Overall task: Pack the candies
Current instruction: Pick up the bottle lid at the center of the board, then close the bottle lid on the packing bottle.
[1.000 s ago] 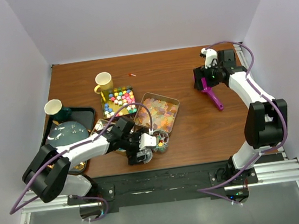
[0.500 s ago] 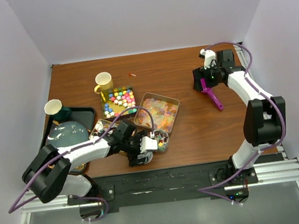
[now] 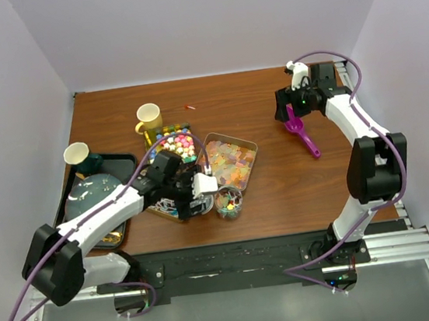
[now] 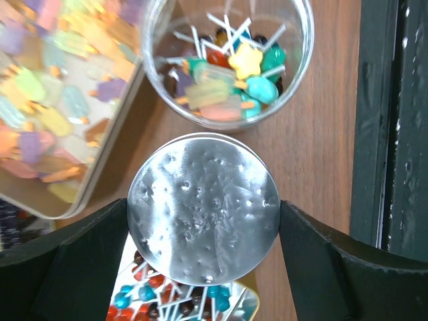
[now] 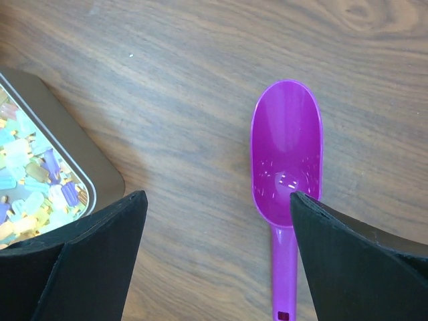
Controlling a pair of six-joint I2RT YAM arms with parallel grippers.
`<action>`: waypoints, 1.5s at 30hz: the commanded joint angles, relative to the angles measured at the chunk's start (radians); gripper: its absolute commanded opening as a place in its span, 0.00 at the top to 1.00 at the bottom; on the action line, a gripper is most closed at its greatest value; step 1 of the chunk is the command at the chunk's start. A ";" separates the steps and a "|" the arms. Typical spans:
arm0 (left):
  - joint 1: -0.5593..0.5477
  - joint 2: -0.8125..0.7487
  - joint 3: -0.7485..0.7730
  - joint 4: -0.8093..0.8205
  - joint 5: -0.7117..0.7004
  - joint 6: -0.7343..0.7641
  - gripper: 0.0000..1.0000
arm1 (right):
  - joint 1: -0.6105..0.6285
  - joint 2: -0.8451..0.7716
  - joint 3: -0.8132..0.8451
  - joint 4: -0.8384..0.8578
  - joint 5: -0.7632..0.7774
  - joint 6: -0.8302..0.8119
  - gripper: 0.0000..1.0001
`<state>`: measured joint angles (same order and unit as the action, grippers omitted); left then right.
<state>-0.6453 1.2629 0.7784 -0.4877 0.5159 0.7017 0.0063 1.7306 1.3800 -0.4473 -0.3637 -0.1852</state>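
Because the left gripper [image 4: 203, 212] pinches the round metal lid [image 4: 204, 224] only by its thin rim, we judge that the slick disc could tip or slip free and drop onto the lollipops [image 4: 144, 294] beneath it or into the glass jar [image 4: 305, 57] just beyond, where mixed candies [image 4: 224, 73] sit. Farther off, our right gripper [image 5: 219, 197] hangs spread over the purple scoop [image 5: 286, 150], and closing on its rounded bowl instead of the handle could squirt it across the table [image 5: 167, 80].

A purple scoop [image 3: 304, 138] is lying upper right on the table [image 3: 239, 103]; a round metal lid [image 4: 202, 207] is filling the left wrist view's centre
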 commanded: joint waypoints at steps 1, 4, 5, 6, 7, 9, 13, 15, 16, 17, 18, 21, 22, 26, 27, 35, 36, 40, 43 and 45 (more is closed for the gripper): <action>0.009 -0.037 0.091 -0.039 0.052 0.015 0.24 | -0.002 0.004 0.030 0.004 -0.041 0.013 0.09; 0.009 -0.002 0.152 -0.043 0.082 -0.014 0.24 | 0.000 -0.006 0.010 0.010 -0.047 0.019 0.10; 0.009 0.021 0.166 -0.046 0.105 -0.013 0.24 | -0.002 -0.009 0.005 0.010 -0.050 0.021 0.10; 0.006 0.032 0.179 -0.051 0.111 -0.010 0.24 | -0.002 -0.014 -0.001 0.010 -0.053 0.023 0.10; 0.006 0.041 0.200 -0.057 0.114 -0.005 0.23 | -0.003 -0.016 -0.012 0.012 -0.057 0.023 0.10; 0.006 0.073 0.222 -0.071 0.137 0.014 0.23 | -0.002 -0.019 -0.019 0.007 -0.063 0.020 0.10; -0.008 0.118 0.275 -0.130 0.164 0.048 0.23 | -0.002 -0.022 -0.036 0.004 -0.066 0.007 0.10; -0.037 0.130 0.289 -0.155 0.156 0.079 0.23 | -0.002 -0.023 -0.048 0.009 -0.075 0.007 0.11; -0.045 0.133 0.298 -0.176 0.153 0.090 0.22 | -0.002 -0.020 -0.052 0.009 -0.076 0.007 0.11; -0.054 0.133 0.301 -0.187 0.145 0.105 0.22 | -0.003 -0.017 -0.055 0.012 -0.080 0.009 0.11; -0.072 0.133 0.308 -0.196 0.135 0.142 0.21 | -0.002 -0.016 -0.059 0.016 -0.086 0.010 0.11; -0.091 0.148 0.340 -0.187 0.087 0.150 0.20 | -0.003 -0.003 -0.074 0.033 -0.101 0.018 0.11; -0.094 0.176 0.358 -0.189 0.081 0.141 0.20 | -0.002 0.000 -0.076 0.036 -0.106 0.021 0.11; -0.120 0.233 0.435 -0.186 0.050 0.099 0.20 | -0.002 0.021 -0.082 0.047 -0.119 0.023 0.11; -0.140 0.237 0.440 -0.178 0.044 0.096 0.19 | -0.002 0.029 -0.084 0.048 -0.127 0.020 0.11; -0.221 0.291 0.466 -0.181 0.027 0.093 0.17 | -0.002 0.035 -0.079 0.064 -0.133 -0.028 0.12; -0.226 0.293 0.466 -0.183 0.029 0.087 0.17 | -0.002 0.035 -0.079 0.064 -0.135 -0.028 0.12; -0.237 0.302 0.461 -0.181 0.036 0.082 0.16 | -0.003 0.035 -0.091 0.064 -0.136 -0.025 0.12; -0.240 0.311 0.452 -0.169 0.038 0.068 0.16 | -0.005 0.018 -0.117 0.064 -0.138 -0.025 0.13; -0.240 0.311 0.440 -0.163 0.035 0.059 0.16 | -0.003 0.004 -0.134 0.065 -0.139 -0.026 0.13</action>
<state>-0.8783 1.5692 1.2045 -0.6701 0.5449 0.7879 0.0059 1.7798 1.2831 -0.4061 -0.4679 -0.1970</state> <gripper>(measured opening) 0.903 0.876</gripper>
